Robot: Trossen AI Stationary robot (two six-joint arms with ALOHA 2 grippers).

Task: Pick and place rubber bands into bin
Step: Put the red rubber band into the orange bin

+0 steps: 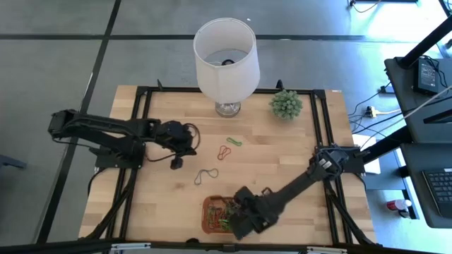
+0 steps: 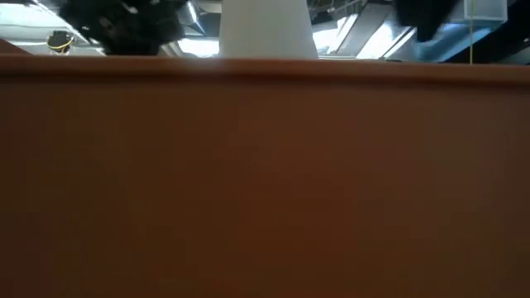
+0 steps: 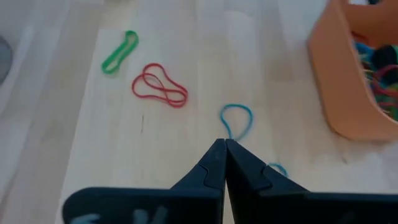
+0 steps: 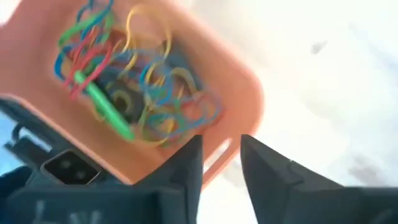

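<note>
The orange bin (image 1: 209, 204) sits near the table's near edge and holds a tangle of several coloured rubber bands (image 4: 134, 87). My right gripper (image 4: 221, 155) hangs open just above the bin (image 4: 242, 93), pointing down, with nothing between its fingers; in the high view it (image 1: 236, 219) covers the bin's right part. On the bare wood lie a green band (image 3: 120, 51), a twisted red band (image 3: 159, 84) and a blue band (image 3: 237, 119). My left gripper (image 3: 224, 149) is shut and empty, above the table just short of the blue band; in the high view it (image 1: 176, 161) is left of the bands.
A lamp with a white shade (image 1: 226, 53) and a small green plant (image 1: 286, 104) stand at the table's far edge. Black frame rails (image 1: 326, 127) run along the table's sides. An orange-brown surface (image 2: 265, 182) fills most of the low view.
</note>
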